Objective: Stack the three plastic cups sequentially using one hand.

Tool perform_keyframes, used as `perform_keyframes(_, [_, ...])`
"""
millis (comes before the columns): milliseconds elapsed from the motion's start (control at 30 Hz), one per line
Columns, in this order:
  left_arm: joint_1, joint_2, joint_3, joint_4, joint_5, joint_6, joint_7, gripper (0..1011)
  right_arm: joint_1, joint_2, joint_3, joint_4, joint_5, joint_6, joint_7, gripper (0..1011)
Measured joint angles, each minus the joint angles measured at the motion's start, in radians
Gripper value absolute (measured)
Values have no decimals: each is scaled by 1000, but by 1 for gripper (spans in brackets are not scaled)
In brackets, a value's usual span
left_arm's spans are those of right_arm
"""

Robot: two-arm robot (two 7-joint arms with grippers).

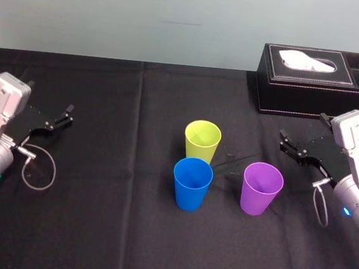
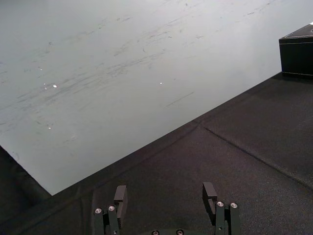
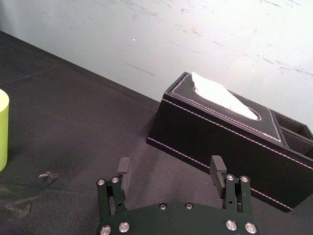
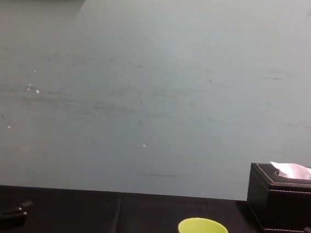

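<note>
Blue cup (image 1: 192, 183): upright, nearest, mid-front of the black worktop (image 1: 94, 228)
Purple cup (image 1: 262, 188): upright, to its right, apart
Yellow-green cup (image 1: 202, 140): upright, just behind the blue one
Left pincer (image 2: 165, 192): wide, holding nothing, over the left side
Right pincer (image 3: 170, 165): wide, holding nothing, at the right side
Tissue box (image 1: 318, 81): far right, behind the right pincer

A black tissue box (image 1: 320, 91) sits at the far right of the black-clothed counter (image 1: 94, 228), near a pale wall (image 1: 146, 17), a white tissue (image 1: 309, 60) poking from its top.
</note>
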Motion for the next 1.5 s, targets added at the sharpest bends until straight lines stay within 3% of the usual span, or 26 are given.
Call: perform_keyframes(1500, [0,0,0,0,0,0,0,1011,-7,-6,13,-3,0,-6,1,1002])
